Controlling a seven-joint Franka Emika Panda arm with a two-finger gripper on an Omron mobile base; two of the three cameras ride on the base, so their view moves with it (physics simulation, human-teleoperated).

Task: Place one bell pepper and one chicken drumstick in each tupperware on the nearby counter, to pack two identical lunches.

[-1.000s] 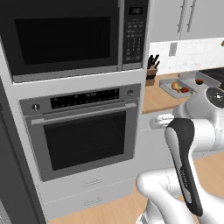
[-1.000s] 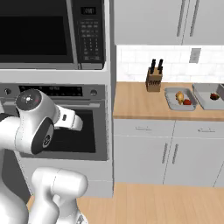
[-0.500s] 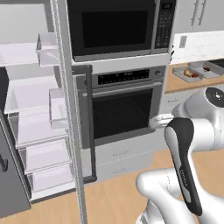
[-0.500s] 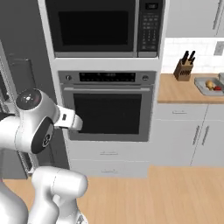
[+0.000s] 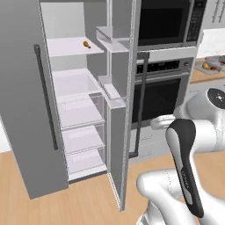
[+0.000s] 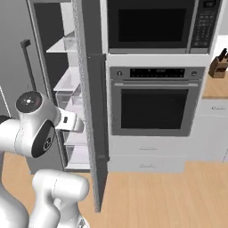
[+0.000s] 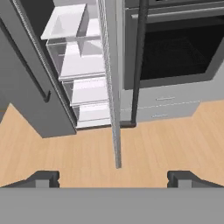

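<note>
One chicken drumstick [image 5: 87,44], small and orange-brown, lies on an upper shelf inside the open fridge. At the far right of the left base view, a light-grey tupperware [image 5: 205,66] sits on the wooden counter [image 5: 203,78] with small food pieces in it, too small to name. My gripper [image 7: 113,178] is open, its two dark fingertips [image 7: 47,178] wide apart with nothing between them. It hangs low in front of the fridge, pointing down at the wood floor and the edge of the open fridge door. No bell pepper can be made out.
The open fridge door [image 5: 121,110] with its white bins juts toward me, between the fridge shelves [image 5: 79,114] and the wall oven [image 6: 153,107]. A microwave [image 6: 151,24] sits above the oven. A knife block [image 6: 219,67] stands on the counter at the right.
The whole picture has shifted. The base has moved left, so the counter slid to the right edge and the open fridge came into view. The arm keeps its pose and the gripper stays open.
</note>
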